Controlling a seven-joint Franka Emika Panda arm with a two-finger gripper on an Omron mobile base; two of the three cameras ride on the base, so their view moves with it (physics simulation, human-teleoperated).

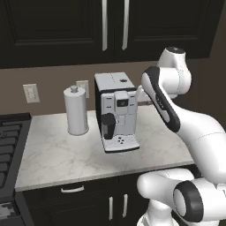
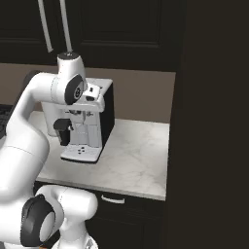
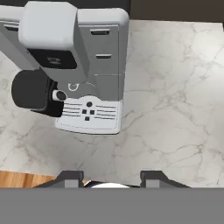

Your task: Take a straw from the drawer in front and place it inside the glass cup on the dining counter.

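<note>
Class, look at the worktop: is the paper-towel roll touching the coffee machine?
Apart. The left base view shows the paper-towel roll standing left of the coffee machine, with a strip of bare wall and marble worktop between them.

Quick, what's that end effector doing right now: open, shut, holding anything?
End effector: open, its two fingertips stand apart with nothing between them; it hangs over the marble worktop, beside the coffee machine.
</note>
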